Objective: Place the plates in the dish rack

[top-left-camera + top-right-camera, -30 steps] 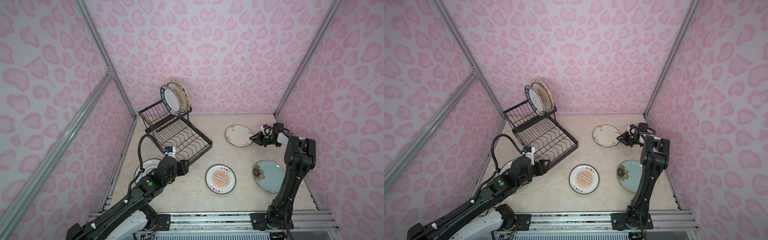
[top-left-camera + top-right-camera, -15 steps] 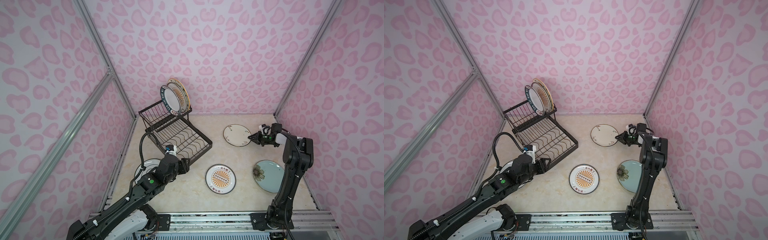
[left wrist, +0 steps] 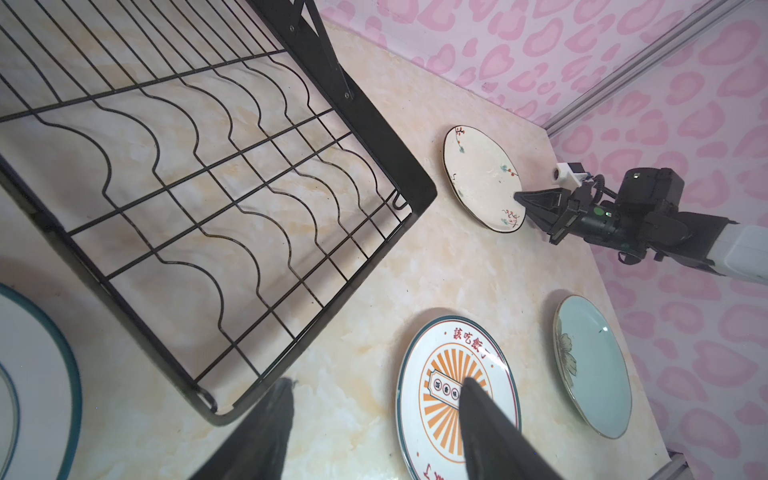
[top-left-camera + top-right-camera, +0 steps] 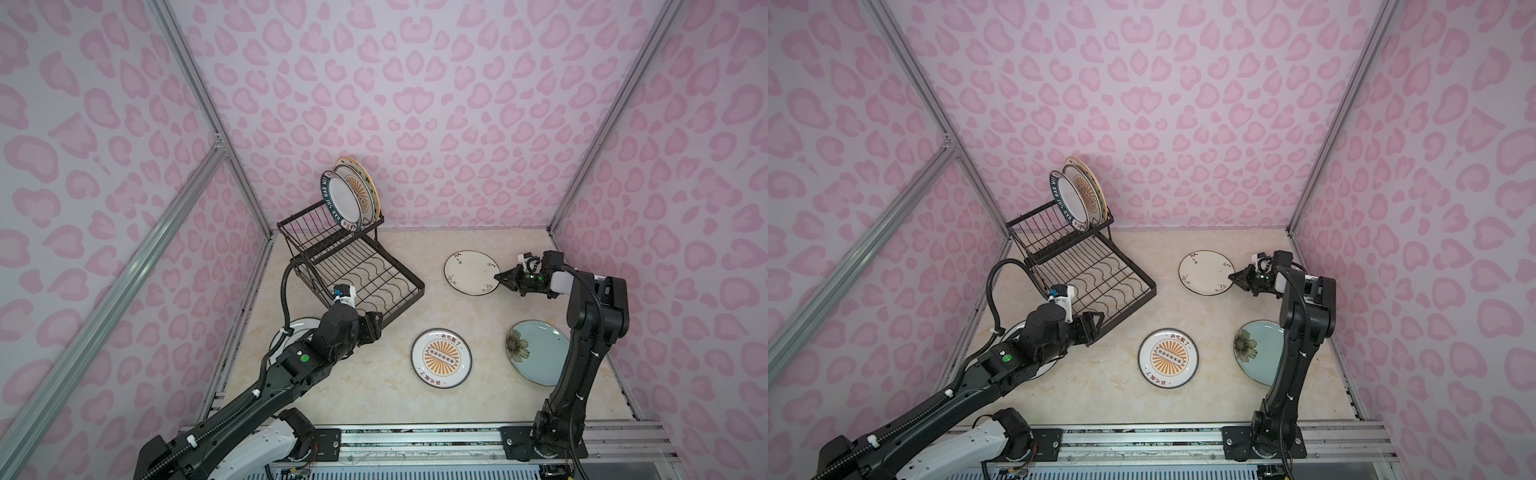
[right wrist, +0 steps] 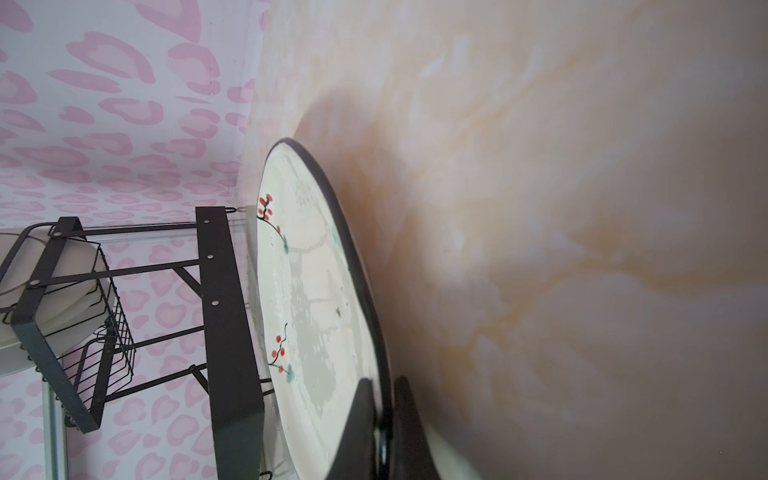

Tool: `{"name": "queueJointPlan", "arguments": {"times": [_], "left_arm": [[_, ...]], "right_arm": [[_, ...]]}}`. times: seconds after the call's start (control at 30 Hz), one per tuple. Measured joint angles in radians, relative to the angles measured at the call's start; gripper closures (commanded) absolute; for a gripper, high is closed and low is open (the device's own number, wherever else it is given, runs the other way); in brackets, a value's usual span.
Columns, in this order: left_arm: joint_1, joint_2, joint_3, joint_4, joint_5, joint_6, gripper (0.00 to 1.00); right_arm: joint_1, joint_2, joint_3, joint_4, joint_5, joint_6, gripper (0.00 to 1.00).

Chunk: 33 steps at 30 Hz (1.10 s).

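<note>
The black wire dish rack [image 4: 353,266] [image 4: 1084,274] stands at the back left, with three plates [image 4: 349,199] upright in its raised basket. A white floral plate [image 4: 471,272] [image 4: 1206,272] [image 5: 307,291] lies on the table at the back right. My right gripper [image 4: 498,276] [image 4: 1231,276] [image 5: 384,386] is shut on its dark rim. In front lie a sunburst plate [image 4: 441,358] [image 3: 457,390] and a pale blue-green plate [image 4: 536,351] [image 3: 592,365]. My left gripper [image 4: 376,328] [image 3: 376,382] hovers open and empty by the rack's near corner. A teal-rimmed white plate [image 4: 291,332] [image 3: 37,374] lies partly under the left arm.
Pink patterned walls with metal posts close in the marble table [image 4: 415,399] on three sides. The right arm's upright links [image 4: 582,353] stand over the blue-green plate's right part. The rack's wide lower tray [image 3: 208,187] holds nothing.
The right gripper's fingers have shut on the floral plate's rim, and the plate has slid slightly left. The left gripper has edged a little up and toward the back.
</note>
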Motion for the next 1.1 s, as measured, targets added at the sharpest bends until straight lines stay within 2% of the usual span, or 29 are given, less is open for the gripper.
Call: {"name": "queueJointPlan", "arguments": {"times": [0.43,0.87,1.1], "left_arm": [[0.065,0.125,0.072,0.024,0.086,0.057,0.33],[0.118,0.238,0.094,0.103,0.226,0.076,0.34],[0.13,0.258,0.105,0.134,0.27,0.076,0.34]], "right_arm": [[0.013,-0.14,-0.06,0.043,0.061,0.039,1.0],[0.028,-0.244,-0.153,0.205,0.007,0.163,1.0],[0.101,-0.307,-0.159,0.216,-0.004,0.167,1.0]]}}
